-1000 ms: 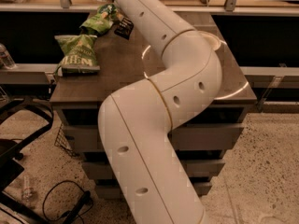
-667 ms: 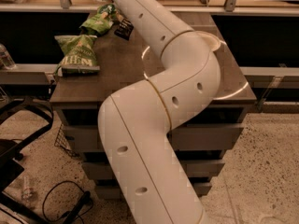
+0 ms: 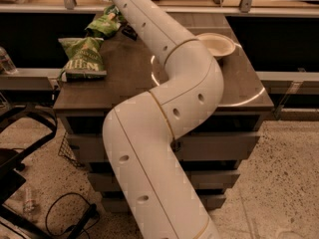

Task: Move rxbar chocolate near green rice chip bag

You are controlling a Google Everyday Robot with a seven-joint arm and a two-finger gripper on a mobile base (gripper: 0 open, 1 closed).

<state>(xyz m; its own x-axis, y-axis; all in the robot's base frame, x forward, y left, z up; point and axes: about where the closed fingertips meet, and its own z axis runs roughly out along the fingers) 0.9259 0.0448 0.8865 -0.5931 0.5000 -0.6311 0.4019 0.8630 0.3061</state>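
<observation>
The small, flat, dark-wrapped rxbar chocolate [image 3: 130, 32] lies just right of the narrow, glossy light green rice chip bag [image 3: 103, 25]. The gripper is hidden behind the arm, out of view, so its grip cannot be told.

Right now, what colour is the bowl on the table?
Cream-white bowl, seen in the camera view; the gripper is hidden behind the arm.

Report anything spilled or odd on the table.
Nothing stands out. The light green bag and dark green bag lie unspilled, the bowl sits upright, the dark bar lies beside the light green bag. The gripper is out of view beyond the arm.
</observation>
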